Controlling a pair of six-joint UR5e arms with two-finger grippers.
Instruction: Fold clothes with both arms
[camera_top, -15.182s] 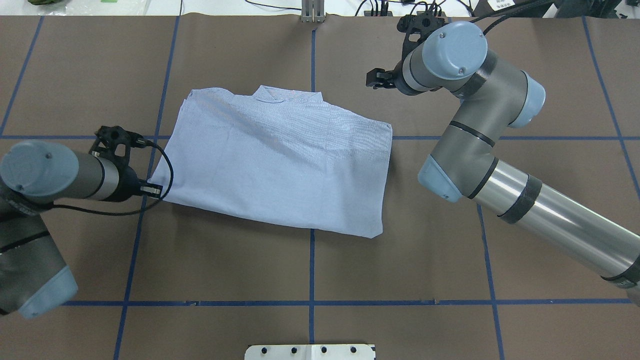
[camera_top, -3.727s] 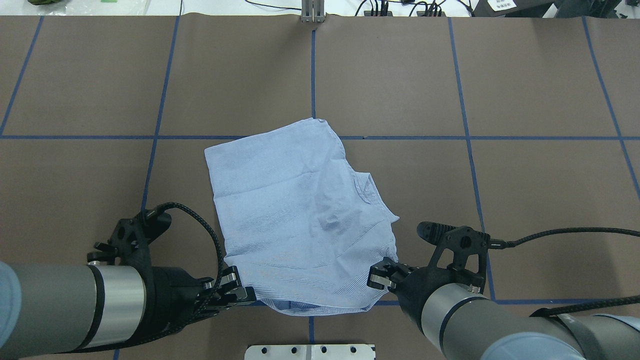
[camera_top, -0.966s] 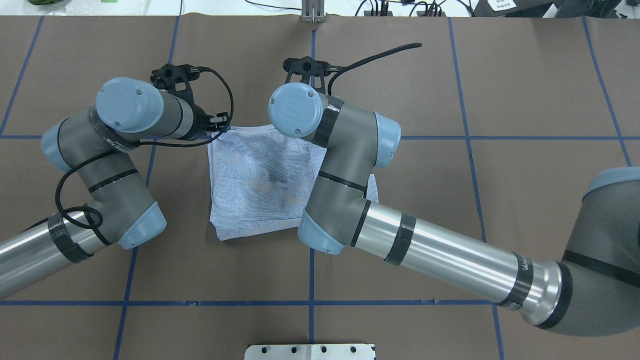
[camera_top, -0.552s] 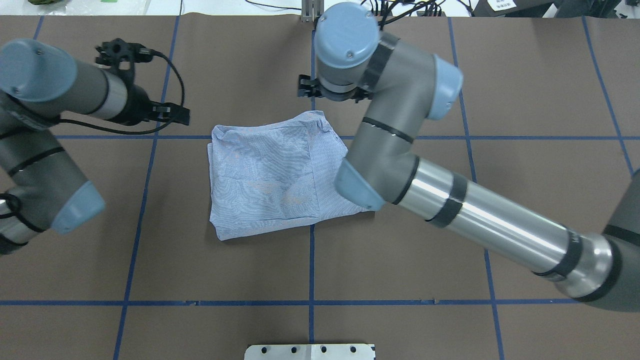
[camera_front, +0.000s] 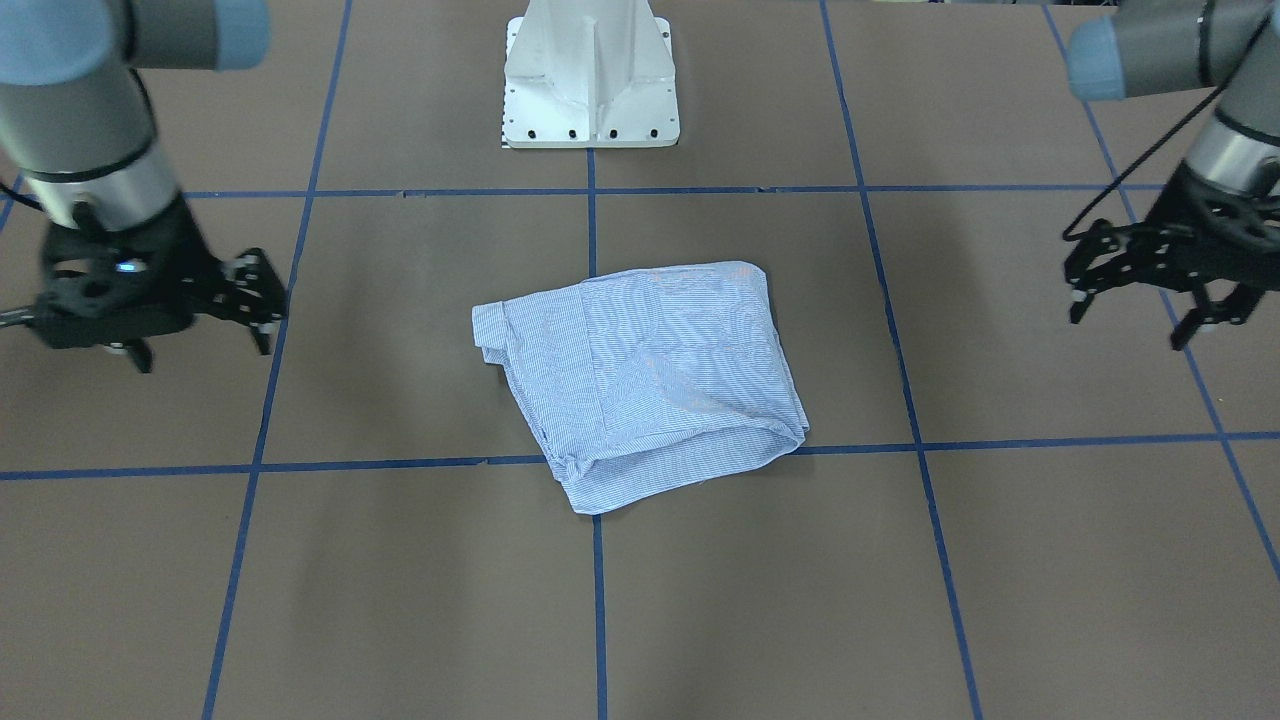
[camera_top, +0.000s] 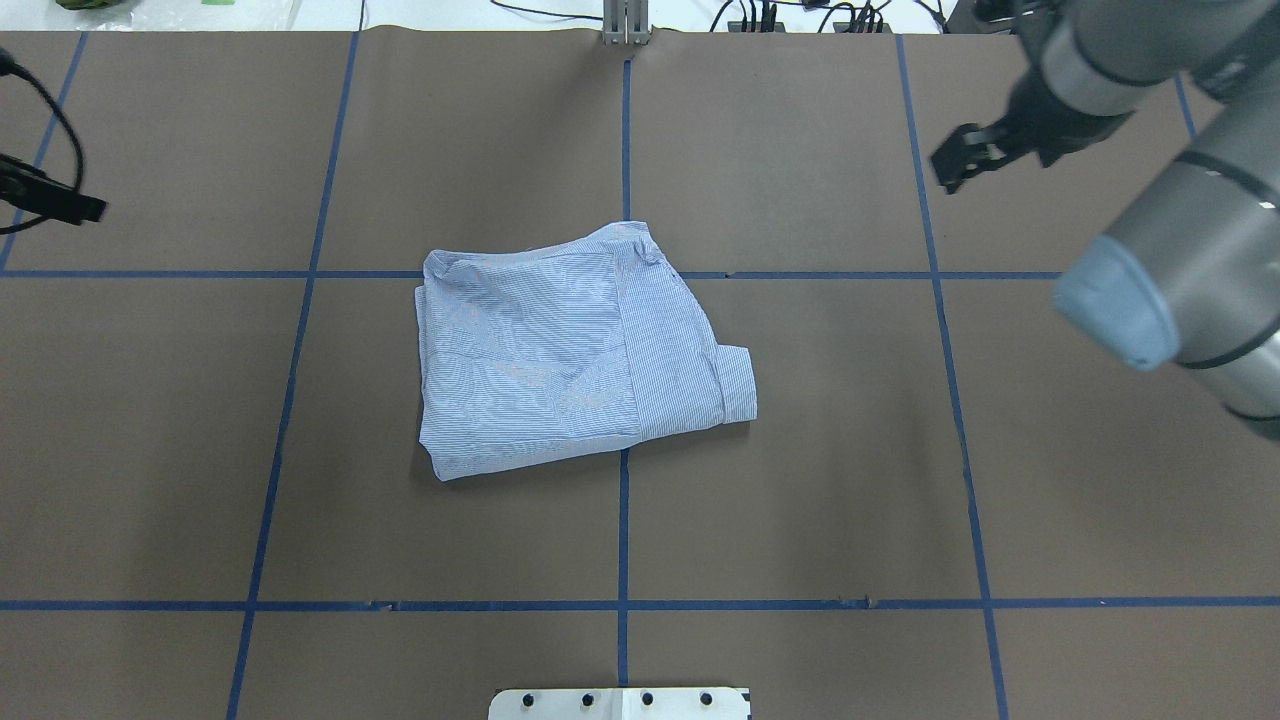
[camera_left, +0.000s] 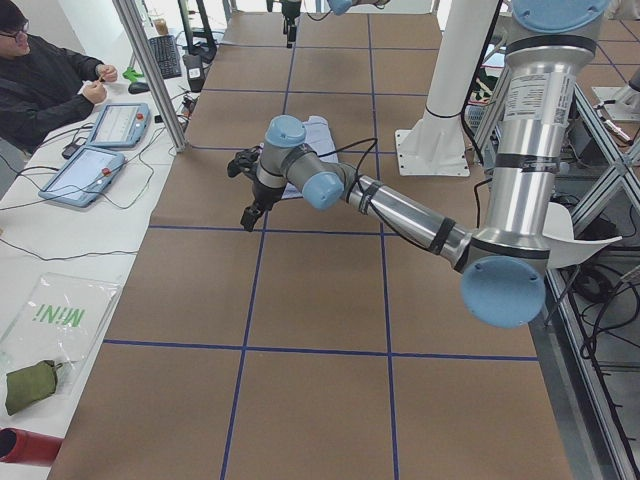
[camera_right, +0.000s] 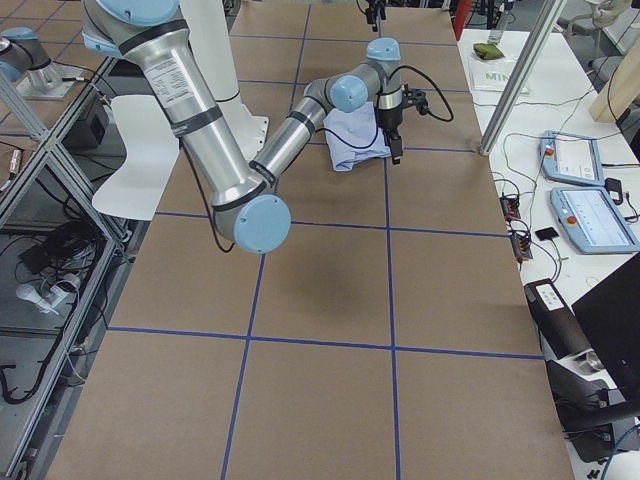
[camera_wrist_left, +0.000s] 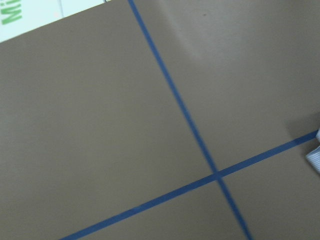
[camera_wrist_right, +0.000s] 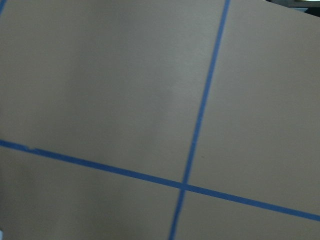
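The light blue striped shirt (camera_top: 570, 350) lies folded into a small, slightly lumpy packet around the middle of the brown table (camera_top: 800, 500), over a crossing of its blue tape lines (camera_top: 622, 540), and neither gripper touches it. The left gripper (camera_front: 1130, 325) hangs above the table well out toward the left end, its two fingers spread apart. The right gripper (camera_front: 203, 352) hangs well out toward the right end, its fingers spread wide too.
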